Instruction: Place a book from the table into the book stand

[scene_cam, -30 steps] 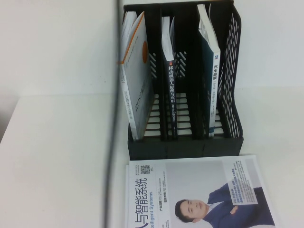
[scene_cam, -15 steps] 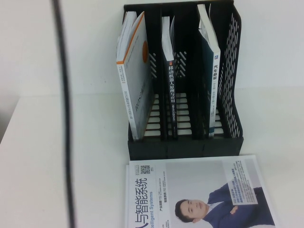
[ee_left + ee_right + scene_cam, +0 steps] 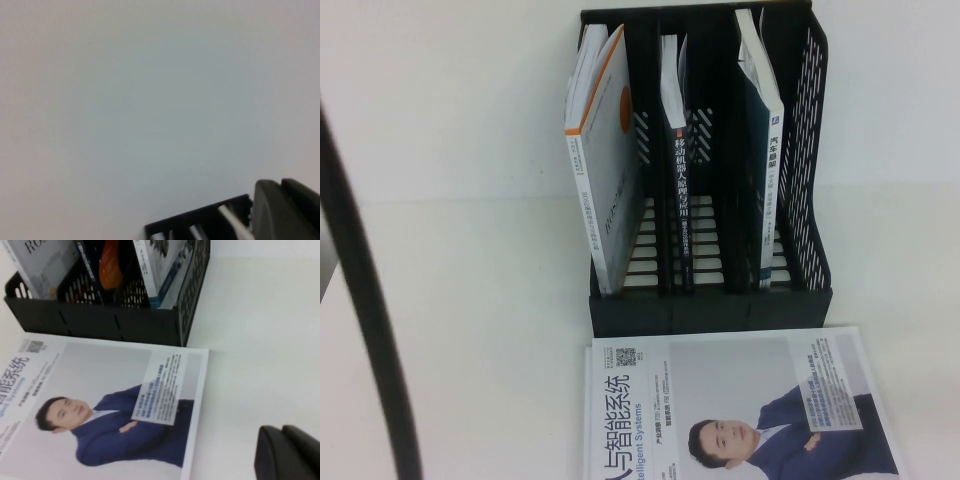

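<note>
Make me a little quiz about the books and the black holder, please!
1. True or false: the book with the dark teal-blue cover stands in the book stand's right slot.
2. How many books stand in the book stand?
3. Where is the suited-man book? A) lying flat on the table in front of the stand B) in the middle slot C) held by a gripper

Key: 1 true. 2 three: the white-and-orange book, the middle book and the teal-covered one. 3 A. The left gripper is shut, up and away from the stand; the right gripper hovers over the table beside the flat book.
</note>
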Robot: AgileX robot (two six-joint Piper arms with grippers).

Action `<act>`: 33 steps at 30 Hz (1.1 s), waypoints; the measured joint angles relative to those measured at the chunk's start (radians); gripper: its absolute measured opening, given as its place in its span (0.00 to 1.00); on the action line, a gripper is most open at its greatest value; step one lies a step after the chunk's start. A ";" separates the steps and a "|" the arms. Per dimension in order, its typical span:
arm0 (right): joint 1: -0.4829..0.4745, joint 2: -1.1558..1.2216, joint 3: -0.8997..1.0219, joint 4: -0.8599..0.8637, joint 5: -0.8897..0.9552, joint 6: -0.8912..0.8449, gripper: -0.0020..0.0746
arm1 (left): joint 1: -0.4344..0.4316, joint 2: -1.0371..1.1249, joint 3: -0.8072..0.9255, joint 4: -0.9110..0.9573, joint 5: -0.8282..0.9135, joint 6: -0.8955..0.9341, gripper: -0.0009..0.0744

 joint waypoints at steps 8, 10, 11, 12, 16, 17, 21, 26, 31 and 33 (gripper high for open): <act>0.000 -0.179 0.060 0.056 0.049 -0.002 0.02 | -0.005 -0.108 0.261 0.054 0.000 -0.039 0.01; 0.000 -0.203 0.064 0.059 0.052 -0.002 0.02 | -0.006 -0.144 0.355 0.056 0.000 -0.068 0.01; 0.000 -0.208 0.066 0.061 0.052 -0.002 0.02 | -0.006 -0.160 0.397 0.056 0.000 -0.081 0.01; 0.000 -0.211 0.069 0.062 0.054 -0.002 0.02 | -0.006 -0.182 0.454 0.056 -0.012 -0.102 0.01; 0.000 -0.211 0.069 0.076 0.054 -0.002 0.02 | -0.006 -0.293 0.714 0.075 -0.134 -0.226 0.01; 0.000 -0.211 0.069 0.078 0.054 -0.002 0.02 | -0.006 -0.320 0.777 0.096 -0.165 -0.259 0.01; 0.000 -0.211 0.069 0.078 0.054 -0.002 0.02 | -0.006 -0.452 1.091 0.197 -0.293 -0.429 0.01; 0.000 -0.211 0.069 0.078 0.054 -0.002 0.02 | -0.006 -0.575 1.395 0.326 -0.390 -0.620 0.01; 0.000 -0.211 0.069 0.078 0.054 -0.002 0.02 | -0.006 -0.659 1.644 0.432 -0.450 -0.751 0.01; 0.000 -0.211 0.069 0.078 0.054 -0.002 0.02 | -0.006 -0.673 1.721 0.477 -0.479 -0.802 0.01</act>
